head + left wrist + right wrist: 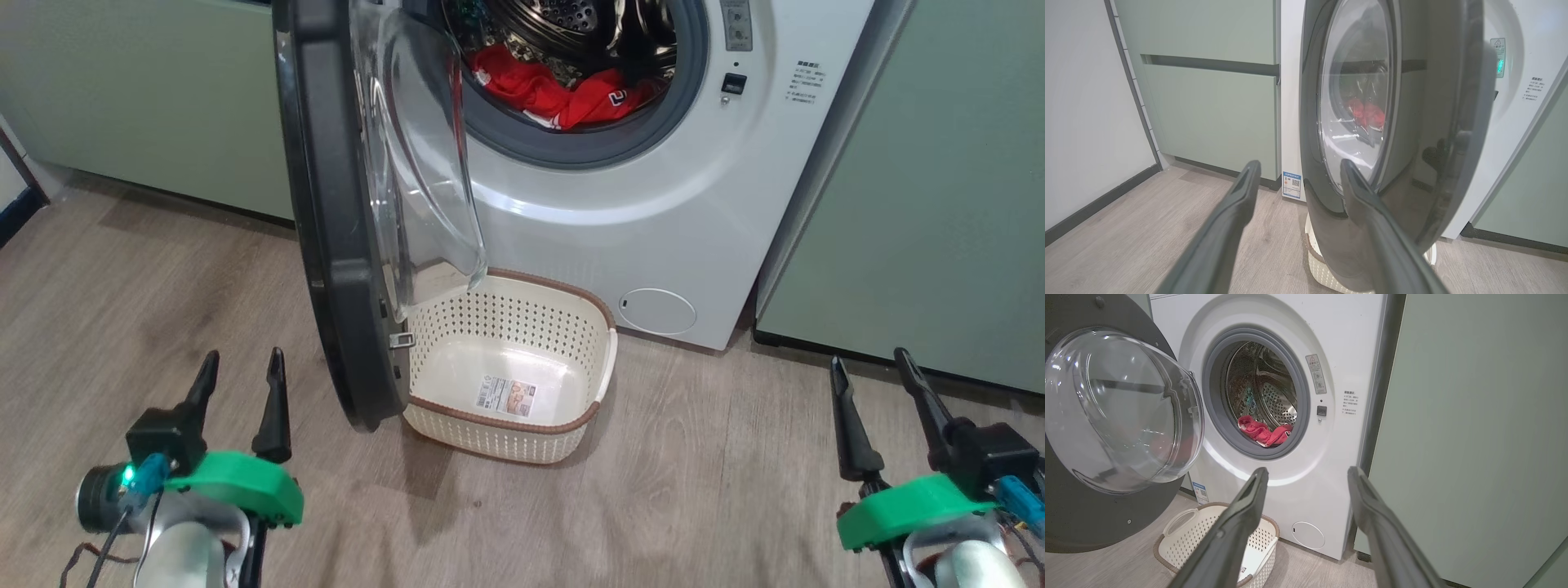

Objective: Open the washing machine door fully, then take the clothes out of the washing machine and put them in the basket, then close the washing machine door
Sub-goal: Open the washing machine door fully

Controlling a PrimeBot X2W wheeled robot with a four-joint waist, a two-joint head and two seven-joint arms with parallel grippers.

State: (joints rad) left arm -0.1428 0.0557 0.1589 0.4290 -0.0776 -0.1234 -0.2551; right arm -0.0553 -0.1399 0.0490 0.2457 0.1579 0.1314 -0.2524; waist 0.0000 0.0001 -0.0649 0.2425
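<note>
Washing machine door [335,245] open, clothes [563,91] inside drum

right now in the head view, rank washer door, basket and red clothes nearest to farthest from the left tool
1. washer door, beside the left tool
2. basket, on the floor past the door
3. red clothes, in the drum

Left claw [1299,163] rises from the bottom centre, fingers spread with nothing between them. Beyond it, from centre to right, the washing machine door [1453,122] stands open, seen obliquely; red clothes [1365,114] show through its glass. The basket [1315,261] sits at lower centre beneath the door, and a pale green cabinet [1208,114] is at upper left.
</note>
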